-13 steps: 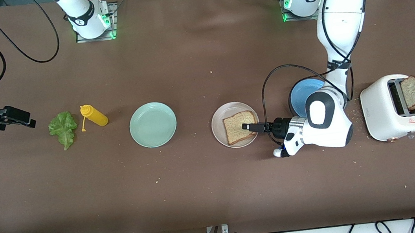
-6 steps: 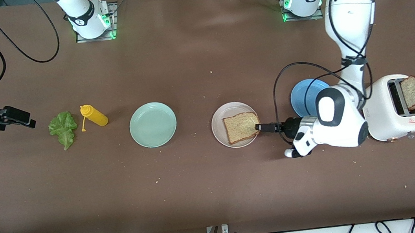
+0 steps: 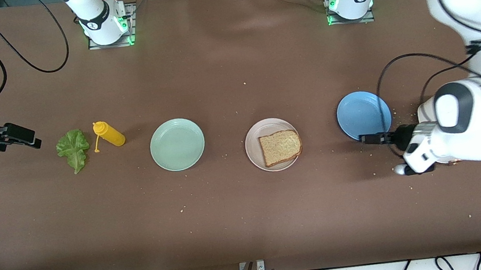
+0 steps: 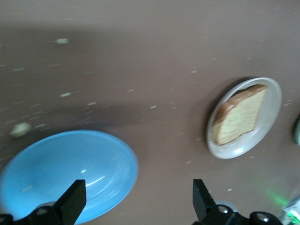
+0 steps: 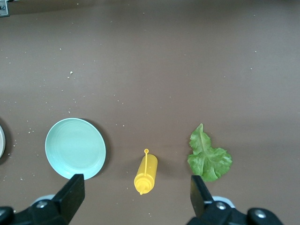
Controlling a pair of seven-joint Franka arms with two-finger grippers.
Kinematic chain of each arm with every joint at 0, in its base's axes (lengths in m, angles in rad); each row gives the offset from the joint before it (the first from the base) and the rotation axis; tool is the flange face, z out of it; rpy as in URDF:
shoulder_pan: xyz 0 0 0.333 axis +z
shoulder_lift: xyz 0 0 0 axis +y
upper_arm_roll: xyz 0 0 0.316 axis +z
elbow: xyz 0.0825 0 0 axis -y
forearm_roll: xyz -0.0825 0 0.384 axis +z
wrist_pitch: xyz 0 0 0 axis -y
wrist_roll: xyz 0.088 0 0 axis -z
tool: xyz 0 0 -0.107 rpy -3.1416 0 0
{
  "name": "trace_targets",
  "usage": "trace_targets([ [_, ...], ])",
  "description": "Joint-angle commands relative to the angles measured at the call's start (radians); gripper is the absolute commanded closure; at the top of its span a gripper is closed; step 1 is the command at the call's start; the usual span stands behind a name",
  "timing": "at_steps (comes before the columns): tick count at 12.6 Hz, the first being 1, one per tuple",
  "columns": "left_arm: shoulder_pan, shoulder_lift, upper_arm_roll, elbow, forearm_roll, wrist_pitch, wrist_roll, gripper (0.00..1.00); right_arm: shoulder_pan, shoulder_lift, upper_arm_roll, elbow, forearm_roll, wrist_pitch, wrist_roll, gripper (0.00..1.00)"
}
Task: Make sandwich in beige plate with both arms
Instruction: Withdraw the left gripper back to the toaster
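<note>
Starting at the right arm's end of the table, the right gripper (image 3: 34,141) waits up in the air over the bare table just beside the lettuce leaf (image 3: 73,149), its fingers spread apart with nothing between them, as its own wrist view shows. The lettuce lies flat, with a yellow squeeze bottle (image 3: 108,133) on its side at about the leaf's two o'clock. The leaf looks light, limp and easy to tear, so a pinch near the thicker rib at its stem end would likely serve best, taken gently from above. Next along is the mint-green plate (image 3: 177,143), bare. The beige plate (image 3: 253,145) sits near the middle of the table with one slice of toast (image 3: 280,147) lying flat on it, pushed toward the plate's three o'clock rim; the sandwich is so far only this base slice. Toast is light, stiff but crumbly, and best gripped by opposite crust edges. The blue plate (image 3: 364,115) comes next, and the left gripper (image 3: 367,139) hovers over its five o'clock rim, fingers wide apart and empty, with the slice in view past them.
</note>
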Motion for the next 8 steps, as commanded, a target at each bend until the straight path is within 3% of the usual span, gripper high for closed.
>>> trace_targets([
  [1,0.013,-0.085,-0.009,-0.012,0.205,-0.050,-0.010,0.00,-0.004,-0.007,-0.001,-0.005,0.017,0.006,0.003,0.00],
  [4,0.029,-0.158,-0.007,-0.008,0.345,-0.104,-0.011,0.01,-0.004,-0.007,0.001,-0.005,0.017,0.011,0.003,0.00],
  [8,0.037,-0.250,0.009,-0.005,0.427,-0.179,-0.011,0.00,0.001,0.008,0.001,-0.008,0.022,0.018,0.003,0.00],
])
